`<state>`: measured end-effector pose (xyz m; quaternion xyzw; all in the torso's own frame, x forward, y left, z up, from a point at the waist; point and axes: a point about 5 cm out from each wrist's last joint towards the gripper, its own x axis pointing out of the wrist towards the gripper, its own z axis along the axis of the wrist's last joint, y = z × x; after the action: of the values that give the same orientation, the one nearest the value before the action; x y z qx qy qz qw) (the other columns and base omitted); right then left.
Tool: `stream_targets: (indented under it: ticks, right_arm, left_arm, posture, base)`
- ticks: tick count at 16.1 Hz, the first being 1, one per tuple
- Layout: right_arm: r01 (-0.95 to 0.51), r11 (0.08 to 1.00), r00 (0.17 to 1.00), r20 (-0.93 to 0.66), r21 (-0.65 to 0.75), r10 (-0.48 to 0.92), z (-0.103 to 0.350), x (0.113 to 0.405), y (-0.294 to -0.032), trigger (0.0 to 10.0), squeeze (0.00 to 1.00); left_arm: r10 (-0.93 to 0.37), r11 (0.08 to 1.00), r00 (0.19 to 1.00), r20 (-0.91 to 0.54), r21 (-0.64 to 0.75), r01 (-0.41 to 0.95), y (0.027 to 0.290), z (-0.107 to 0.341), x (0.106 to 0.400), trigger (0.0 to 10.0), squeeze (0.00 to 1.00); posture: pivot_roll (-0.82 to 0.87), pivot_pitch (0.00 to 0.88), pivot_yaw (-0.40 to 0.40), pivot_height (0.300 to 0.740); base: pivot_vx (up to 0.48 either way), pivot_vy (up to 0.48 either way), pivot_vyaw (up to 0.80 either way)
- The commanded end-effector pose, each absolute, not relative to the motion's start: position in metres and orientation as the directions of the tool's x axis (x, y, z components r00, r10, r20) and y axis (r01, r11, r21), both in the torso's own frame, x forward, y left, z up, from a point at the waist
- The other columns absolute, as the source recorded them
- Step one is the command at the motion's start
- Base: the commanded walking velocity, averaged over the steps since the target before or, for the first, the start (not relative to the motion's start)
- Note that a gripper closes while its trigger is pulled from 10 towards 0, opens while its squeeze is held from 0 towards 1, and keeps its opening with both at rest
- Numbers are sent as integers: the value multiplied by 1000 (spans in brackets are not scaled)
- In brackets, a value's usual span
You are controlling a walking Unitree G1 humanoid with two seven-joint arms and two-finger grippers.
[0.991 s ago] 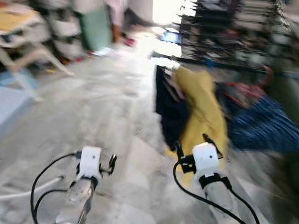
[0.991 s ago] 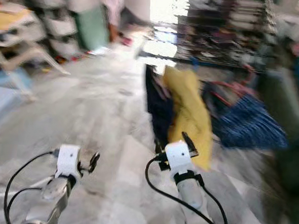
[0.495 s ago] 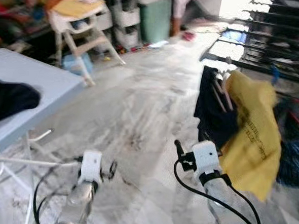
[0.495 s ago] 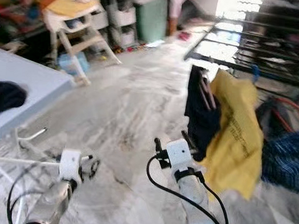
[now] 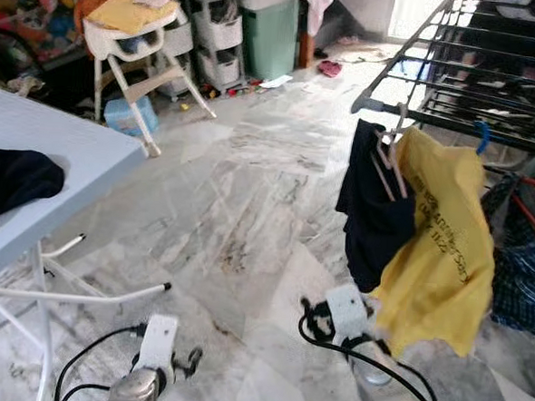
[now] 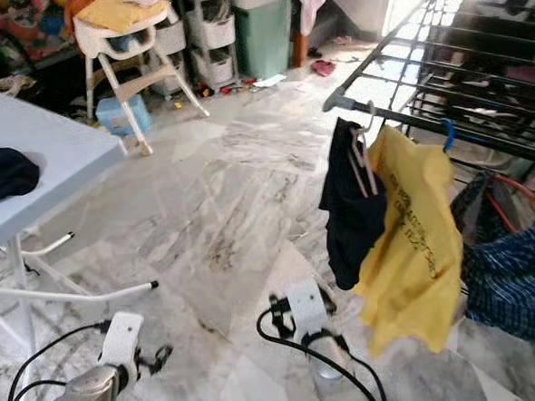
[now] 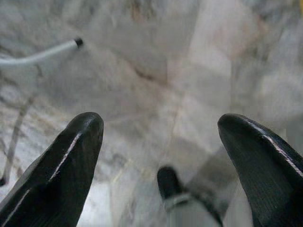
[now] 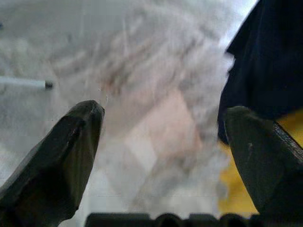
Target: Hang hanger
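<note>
Right pincer (image 8: 161, 137), released and empty, sits low; the hanger (image 5: 390, 160) hangs at its one o'clock on the drying rack (image 5: 493, 78) (left pincer (image 7: 161, 142) released too, farther off).

**Colours across the room**

The grey-veined white marble floor (image 5: 240, 208) runs under everything. A black metal drying rack (image 5: 475, 77) carries a mustard-yellow shirt with dark lettering (image 5: 441, 257) and a navy garment (image 5: 375, 225) on pale pink hangers (image 5: 390, 163). Beside them lies blue-and-white checked cloth (image 5: 526, 280). A pale blue table (image 5: 61, 161) bears a black cloth (image 5: 10, 180). Beyond stands a green bin (image 5: 273, 33).
</note>
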<state>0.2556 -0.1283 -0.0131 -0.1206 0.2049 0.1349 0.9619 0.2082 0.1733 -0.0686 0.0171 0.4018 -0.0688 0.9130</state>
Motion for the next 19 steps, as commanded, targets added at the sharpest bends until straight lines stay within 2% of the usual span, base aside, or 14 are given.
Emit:
stream_targets:
  ticks: [1,4,6,10,12,13,16,19]
  right_arm:
    - [-309,941,842,-500,-136,204,-27,250,-128,10000,0]
    - [-327,934,729,-667,-142,154,-57,224,-142,10000,0]
    - [-400,892,615,-784,-212,90,-78,193,-167,10000,0]
    - [-419,881,500,-866,-220,21,-92,158,-200,10000,0]
    - [-383,900,495,-869,-210,8,-93,155,-201,10000,0]
    - [-372,909,516,-856,-190,32,-91,163,-192,10000,0]
    - [-407,899,537,-839,-162,92,-88,176,-170,10000,0]
    - [-477,863,524,-843,-170,123,-89,173,-165,10000,0]
  left_arm:
    - [-116,982,610,-784,3,190,176,-76,197,10000,0]
    - [-113,962,544,-831,45,269,173,-86,180,10000,0]
    - [-89,948,500,-861,81,306,173,-93,165,10000,0]
    - [-52,933,420,-906,105,343,176,-105,133,10000,0]
    - [-48,934,419,-907,107,340,175,-106,131,10000,0]
    - [-60,933,433,-899,103,344,173,-104,137,10000,0]
    - [-79,931,442,-893,93,353,164,-103,142,10000,0]
    - [-72,928,431,-899,97,358,172,-105,134,10000,0]
  posture:
    - [-140,0,93,740]
    - [-144,0,97,740]
    - [-129,0,90,740]
    - [-137,0,97,740]
    - [-146,0,104,740]
    - [-152,0,108,740]
    - [-160,0,113,740]
    - [-161,0,109,740]
  base:
    - [0,0,0]
    - [0,0,0]
    - [0,0,0]
    - [0,0,0]
    - [0,0,0]
    - [0,0,0]
    - [0,0,0]
    - [0,0,0]
